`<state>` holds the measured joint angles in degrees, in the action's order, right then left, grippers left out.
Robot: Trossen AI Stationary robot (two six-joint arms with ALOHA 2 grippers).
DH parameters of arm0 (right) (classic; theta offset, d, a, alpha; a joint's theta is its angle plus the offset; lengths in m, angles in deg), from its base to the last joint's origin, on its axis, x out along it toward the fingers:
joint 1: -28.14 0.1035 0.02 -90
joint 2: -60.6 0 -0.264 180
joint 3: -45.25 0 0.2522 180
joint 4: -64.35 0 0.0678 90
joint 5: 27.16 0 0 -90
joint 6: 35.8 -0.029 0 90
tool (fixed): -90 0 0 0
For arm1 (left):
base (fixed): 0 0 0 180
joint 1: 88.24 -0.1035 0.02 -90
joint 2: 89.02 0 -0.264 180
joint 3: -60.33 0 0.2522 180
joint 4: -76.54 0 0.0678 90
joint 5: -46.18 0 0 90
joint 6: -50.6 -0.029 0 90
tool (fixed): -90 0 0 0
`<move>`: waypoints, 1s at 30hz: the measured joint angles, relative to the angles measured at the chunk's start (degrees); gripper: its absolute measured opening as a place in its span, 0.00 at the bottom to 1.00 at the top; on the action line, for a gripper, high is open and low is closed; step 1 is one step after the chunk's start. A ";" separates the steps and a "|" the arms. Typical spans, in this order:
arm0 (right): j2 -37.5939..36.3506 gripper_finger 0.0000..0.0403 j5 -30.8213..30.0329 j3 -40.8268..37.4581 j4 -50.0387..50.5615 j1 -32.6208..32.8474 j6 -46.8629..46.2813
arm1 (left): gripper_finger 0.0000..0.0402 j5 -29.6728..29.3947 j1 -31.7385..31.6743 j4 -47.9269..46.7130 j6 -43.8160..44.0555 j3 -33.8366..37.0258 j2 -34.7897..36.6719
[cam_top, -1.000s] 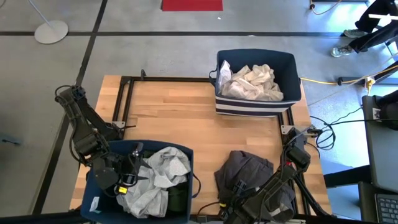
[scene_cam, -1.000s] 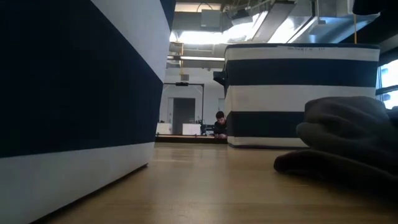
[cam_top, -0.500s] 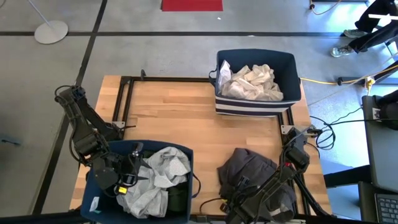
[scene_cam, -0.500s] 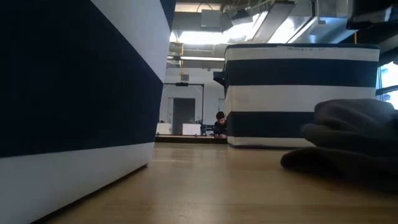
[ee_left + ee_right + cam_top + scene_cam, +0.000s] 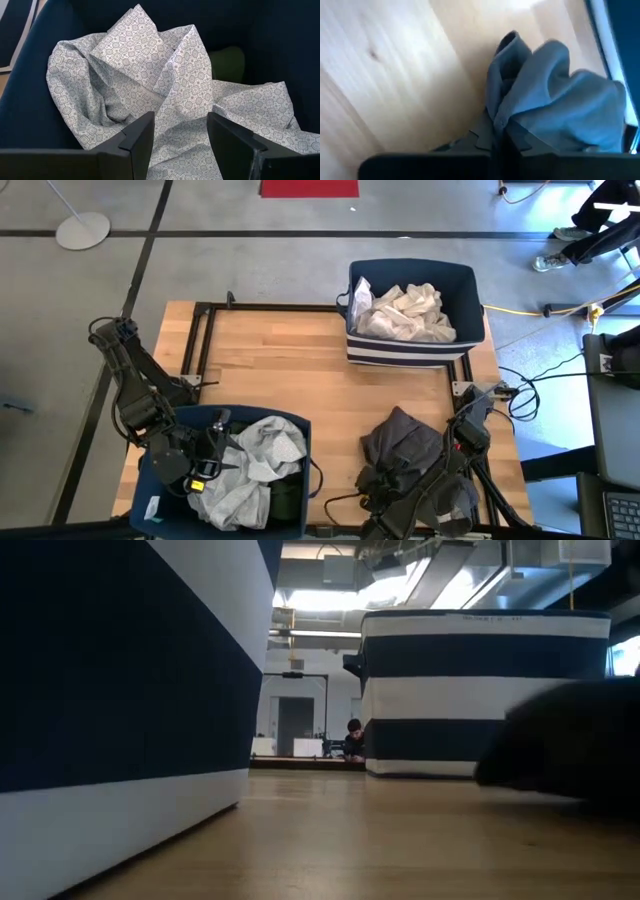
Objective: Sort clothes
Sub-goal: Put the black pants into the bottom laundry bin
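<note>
On the wooden table: two navy blue fabric bins. Far bin holds cream and white garments; near-left bin holds a light grey patterned cloth. Dark grey crumpled garment at near right, pinched tight in the right gripper. Left gripper, fingers spread, hovers over the patterned cloth.

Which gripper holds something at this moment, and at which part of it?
The right gripper is shut on a fold at the edge of the dark grey garment. The left gripper is open above the patterned light grey cloth, holding nothing.
</note>
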<state>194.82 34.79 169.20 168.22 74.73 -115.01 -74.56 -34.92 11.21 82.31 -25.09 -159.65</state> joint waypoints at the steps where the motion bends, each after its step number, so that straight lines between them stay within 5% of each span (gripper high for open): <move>1: -0.02 0.02 -0.87 1.27 0.71 -0.26 0.42 | 0.43 0.00 0.00 0.00 0.02 0.00 0.00; 11: -6.12 0.02 -16.68 7.34 -0.02 -2.30 9.61 | 0.43 0.04 0.02 0.11 0.55 0.04 0.00; 30: -17.66 0.02 -34.24 17.97 0.01 -7.90 32.92 | 0.43 0.09 0.04 -0.27 1.96 -0.42 0.03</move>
<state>177.15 0.55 187.17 168.23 66.83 -82.09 -74.48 -34.88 10.94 84.27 -25.51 -159.62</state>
